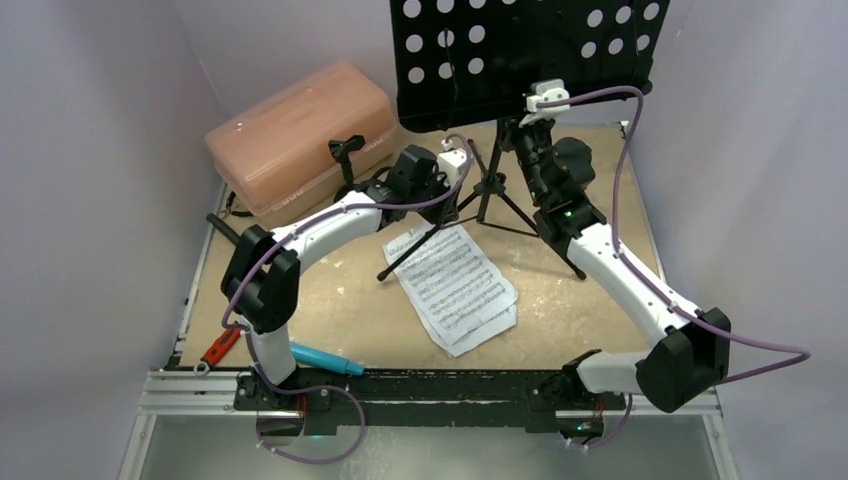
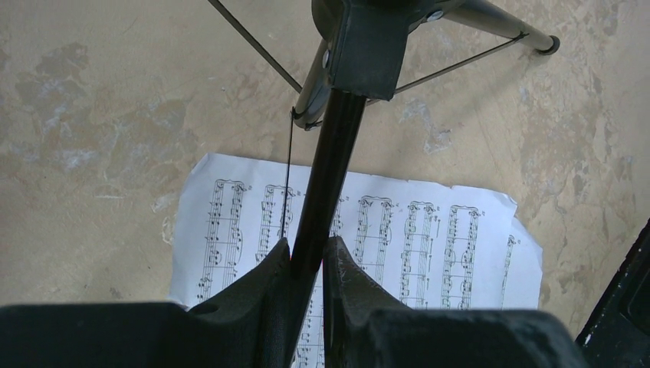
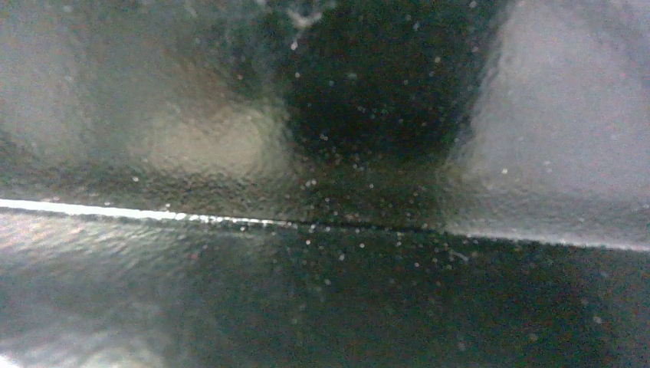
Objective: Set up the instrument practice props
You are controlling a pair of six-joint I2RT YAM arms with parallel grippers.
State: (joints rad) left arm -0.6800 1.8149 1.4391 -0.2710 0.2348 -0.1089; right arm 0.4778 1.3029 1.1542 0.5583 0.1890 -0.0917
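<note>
L gripper (image 2: 306, 259) pinches upright music stand (image 1: 520, 50) by a tripod leg; R gripper (image 1: 530, 135): can't tell grip; pages (image 1: 455, 285), mic (image 1: 325, 358), mic stand (image 1: 347, 155) not yet placed.

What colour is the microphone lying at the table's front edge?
Cyan-blue; the microphone shows best in the top view.

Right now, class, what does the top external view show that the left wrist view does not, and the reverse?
Only the top external view: the perforated desk, the pink box, and the cyan microphone at the near edge of the table. Only the left wrist view: that the left gripper is shut on one of the music stand's legs. Both: the sheet music lying beneath a tripod leg.
</note>
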